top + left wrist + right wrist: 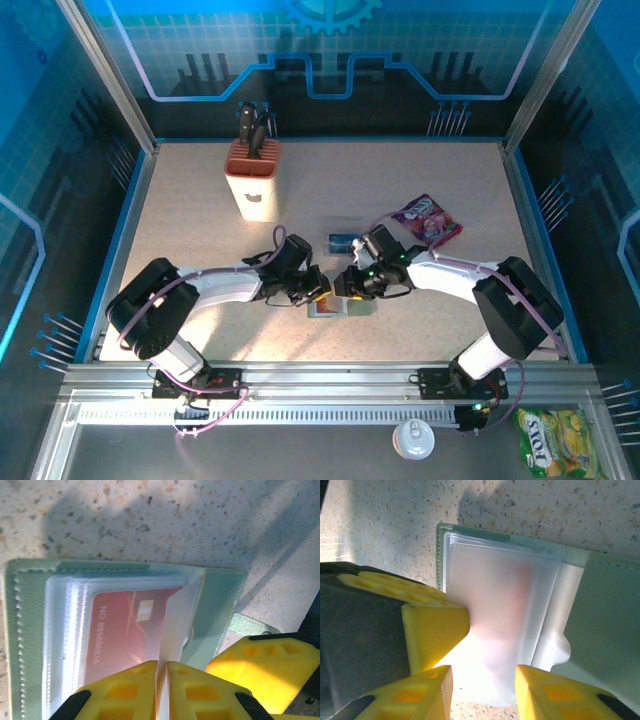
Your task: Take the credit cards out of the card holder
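Bright light; right wrist view glares white on the card holder [495, 595]; soft shadows cross the surface [200, 520].

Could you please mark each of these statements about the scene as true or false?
1. A chip card sits inside a clear sleeve of the holder. True.
2. The knife block lies on its side. False: it stands upright.
3. A blue card lies on the table, apart from the holder. True.
4. The holder is folded shut. False: it lies open, with its sleeves showing.
5. The left gripper has its jaws spread wide. False: they are pinched together on a thin sleeve.
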Action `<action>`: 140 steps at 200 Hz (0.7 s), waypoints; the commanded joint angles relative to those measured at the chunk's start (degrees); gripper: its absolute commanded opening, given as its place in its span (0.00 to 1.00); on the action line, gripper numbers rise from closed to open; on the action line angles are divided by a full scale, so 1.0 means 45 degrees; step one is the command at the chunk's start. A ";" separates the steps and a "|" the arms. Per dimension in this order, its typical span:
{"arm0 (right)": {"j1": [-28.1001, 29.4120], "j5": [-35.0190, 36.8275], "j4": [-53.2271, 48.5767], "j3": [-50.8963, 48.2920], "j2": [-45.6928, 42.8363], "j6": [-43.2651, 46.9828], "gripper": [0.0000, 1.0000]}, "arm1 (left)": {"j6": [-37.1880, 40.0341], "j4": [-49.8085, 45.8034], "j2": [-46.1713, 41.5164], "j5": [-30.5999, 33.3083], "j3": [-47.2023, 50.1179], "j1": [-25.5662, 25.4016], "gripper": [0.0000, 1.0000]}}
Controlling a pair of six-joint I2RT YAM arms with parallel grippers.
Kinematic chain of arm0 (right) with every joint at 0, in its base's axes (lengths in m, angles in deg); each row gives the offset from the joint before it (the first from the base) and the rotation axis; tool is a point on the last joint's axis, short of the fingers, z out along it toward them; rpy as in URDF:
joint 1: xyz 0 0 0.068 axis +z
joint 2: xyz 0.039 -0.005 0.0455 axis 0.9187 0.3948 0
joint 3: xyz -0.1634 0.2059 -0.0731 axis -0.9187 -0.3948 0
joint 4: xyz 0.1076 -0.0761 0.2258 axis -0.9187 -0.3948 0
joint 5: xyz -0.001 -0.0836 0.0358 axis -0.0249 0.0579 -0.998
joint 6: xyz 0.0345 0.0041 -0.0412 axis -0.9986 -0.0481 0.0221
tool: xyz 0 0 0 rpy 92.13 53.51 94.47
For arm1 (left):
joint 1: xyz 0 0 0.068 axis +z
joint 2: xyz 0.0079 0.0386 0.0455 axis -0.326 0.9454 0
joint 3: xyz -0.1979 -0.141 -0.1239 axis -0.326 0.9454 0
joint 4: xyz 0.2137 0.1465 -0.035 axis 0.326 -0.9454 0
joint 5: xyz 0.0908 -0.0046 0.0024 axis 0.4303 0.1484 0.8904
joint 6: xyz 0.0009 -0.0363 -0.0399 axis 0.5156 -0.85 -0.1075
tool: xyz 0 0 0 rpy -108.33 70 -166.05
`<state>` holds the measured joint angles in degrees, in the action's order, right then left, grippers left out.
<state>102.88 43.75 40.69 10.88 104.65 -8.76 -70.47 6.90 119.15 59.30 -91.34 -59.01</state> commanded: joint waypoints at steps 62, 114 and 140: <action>-0.0763 0.0477 -0.1114 -0.0125 -0.1712 0.0546 0.39 | 0.0073 -0.0603 0.0549 -0.0354 -0.1153 -0.0301 0.14; -0.1341 0.0519 -0.1719 -0.0538 -0.2746 0.0811 0.39 | 0.0053 -0.0580 0.1404 -0.0414 -0.2030 -0.0625 0.14; -0.1706 0.0500 -0.2011 -0.0796 -0.3250 0.0956 0.39 | 0.0056 -0.0563 0.1902 -0.0508 -0.2528 -0.0813 0.13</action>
<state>96.92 45.48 34.75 8.79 92.65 -5.92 -70.42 5.61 125.60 58.66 -99.78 -61.75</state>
